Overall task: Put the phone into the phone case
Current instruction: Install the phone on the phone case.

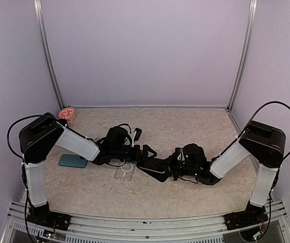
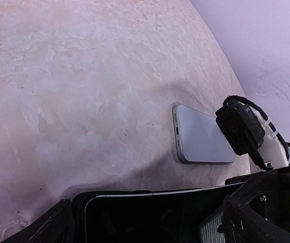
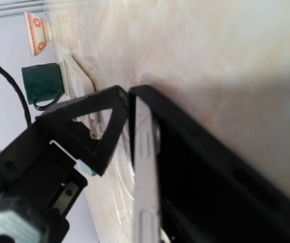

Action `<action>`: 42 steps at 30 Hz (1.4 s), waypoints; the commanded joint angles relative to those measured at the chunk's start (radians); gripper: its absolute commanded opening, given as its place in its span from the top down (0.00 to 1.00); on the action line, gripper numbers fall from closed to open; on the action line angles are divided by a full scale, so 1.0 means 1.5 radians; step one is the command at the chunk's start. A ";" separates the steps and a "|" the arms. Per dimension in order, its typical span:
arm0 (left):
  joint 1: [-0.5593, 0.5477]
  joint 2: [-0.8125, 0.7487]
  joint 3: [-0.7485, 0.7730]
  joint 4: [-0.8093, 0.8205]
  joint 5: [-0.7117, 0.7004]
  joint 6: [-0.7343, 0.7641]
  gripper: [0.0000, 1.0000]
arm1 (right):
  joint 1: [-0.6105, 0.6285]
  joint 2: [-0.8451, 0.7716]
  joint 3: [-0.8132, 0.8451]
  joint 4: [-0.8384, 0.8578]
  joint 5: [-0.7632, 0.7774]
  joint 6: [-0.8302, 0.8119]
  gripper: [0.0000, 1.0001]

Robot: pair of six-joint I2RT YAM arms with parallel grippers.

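A black phone with a silver edge (image 1: 153,170) hangs tilted between my two grippers, just above the table. My left gripper (image 1: 147,152) is wide open at its upper end; the phone fills the bottom of the left wrist view (image 2: 150,215). My right gripper (image 1: 171,166) is shut on its other end, and the silver side with its buttons (image 3: 146,187) runs along my finger. The clear phone case (image 1: 125,172) lies flat on the table just left of the phone, and under it in the right wrist view (image 3: 115,169).
A teal flat item (image 1: 73,161) lies by the left arm. A patterned bowl (image 1: 67,114) sits at the back left (image 3: 36,33). A second, silver phone (image 2: 203,135) lies flat beside a black cabled block (image 2: 238,126). A dark green mug-like thing (image 3: 41,86) stands beyond.
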 commanded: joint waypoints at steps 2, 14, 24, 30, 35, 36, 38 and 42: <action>-0.023 -0.005 -0.023 -0.033 0.034 -0.021 0.01 | -0.001 0.030 0.028 0.058 0.011 0.004 1.00; -0.014 -0.023 -0.027 -0.013 0.061 -0.024 0.01 | -0.004 0.027 0.018 0.097 0.020 -0.021 1.00; 0.025 -0.092 -0.017 -0.042 0.055 -0.005 0.01 | -0.027 0.036 -0.028 0.224 -0.017 -0.044 1.00; 0.049 -0.114 -0.032 -0.064 0.061 0.003 0.01 | -0.029 0.055 0.001 0.256 -0.077 -0.072 1.00; 0.066 -0.133 -0.042 -0.083 0.072 0.016 0.01 | -0.029 0.052 0.019 0.254 -0.112 -0.119 1.00; 0.067 -0.133 -0.043 -0.089 0.075 0.019 0.01 | -0.030 0.049 0.022 0.251 -0.118 -0.128 1.00; 0.070 -0.132 -0.048 -0.087 0.084 0.021 0.01 | -0.029 0.047 0.029 0.246 -0.130 -0.147 1.00; 0.074 -0.125 -0.073 -0.029 0.131 -0.001 0.01 | -0.029 0.058 0.041 0.255 -0.160 -0.160 1.00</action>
